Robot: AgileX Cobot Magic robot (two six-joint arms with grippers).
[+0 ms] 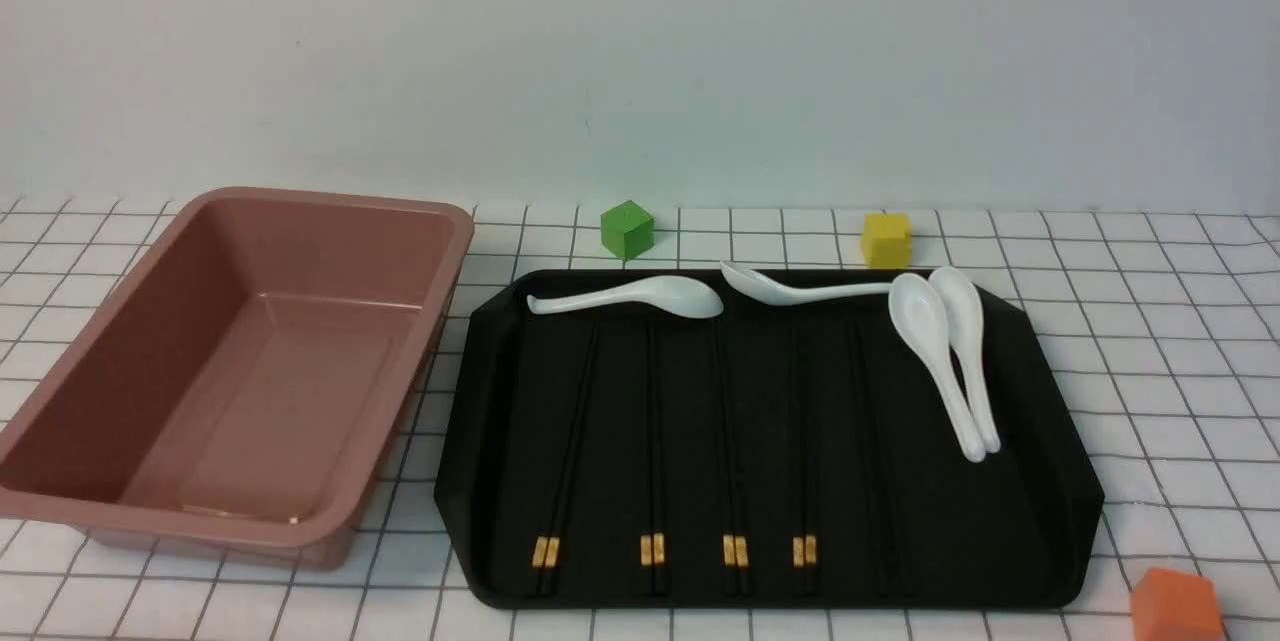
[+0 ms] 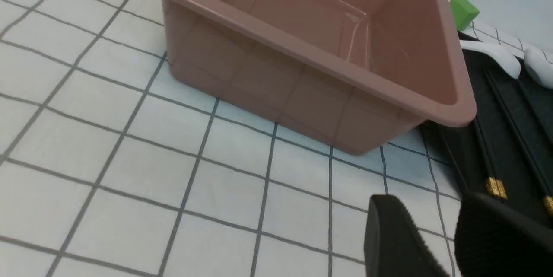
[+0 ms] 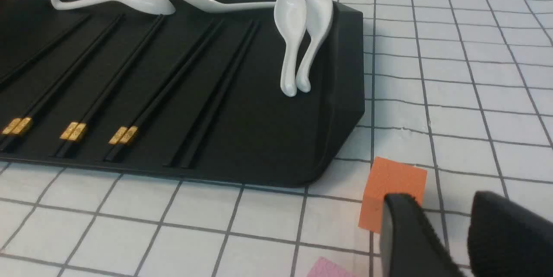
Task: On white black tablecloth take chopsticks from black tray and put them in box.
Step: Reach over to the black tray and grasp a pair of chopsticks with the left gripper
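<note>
Thin black chopsticks (image 1: 652,549), gold-banded at their near ends, are lying in parallel pairs on the black tray (image 1: 1040,481), just right of the pink-brown box (image 1: 330,241) on the checked tablecloth (image 1: 1150,341). The left gripper (image 2: 432,208) and right gripper (image 3: 443,208) are hovering over the cloth, jaws apart, gripping nothing.

Left hand (image 2: 449,242), right hand (image 3: 458,242) — both parted.

chopsticks (image 1: 652,461) — black gold-banded pairs, parallel on black tray (image 1: 1030,441) | box (image 1: 330,256) — pink-brown, upright, just left of tray | grid tablecloth (image 1: 1180,321) beneath
</note>
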